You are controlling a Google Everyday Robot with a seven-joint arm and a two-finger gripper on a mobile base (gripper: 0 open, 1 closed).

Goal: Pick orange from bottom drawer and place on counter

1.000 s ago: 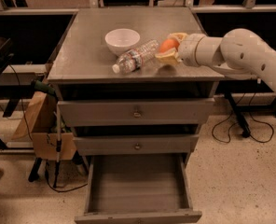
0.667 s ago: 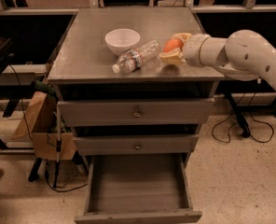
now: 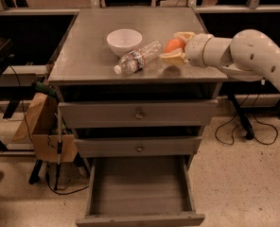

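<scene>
The orange [image 3: 173, 45] is at the right side of the grey counter [image 3: 88, 56], between the two pale fingers [image 3: 172, 57] of my gripper [image 3: 177, 46]. The gripper reaches in from the right and is opening around the orange, letting it go at the counter's surface. I cannot tell if the orange rests on the counter or hangs just above it. The bottom drawer [image 3: 139, 217] is pulled out at the foot of the cabinet, and its inside is bare.
A white bowl [image 3: 124, 41] stands on the counter's middle. A clear plastic bottle [image 3: 138, 57] lies on its side just left of the orange. Two knobbed drawers [image 3: 139, 113] above the open one are shut. A cardboard box [image 3: 40, 126] and cables are at the cabinet's left.
</scene>
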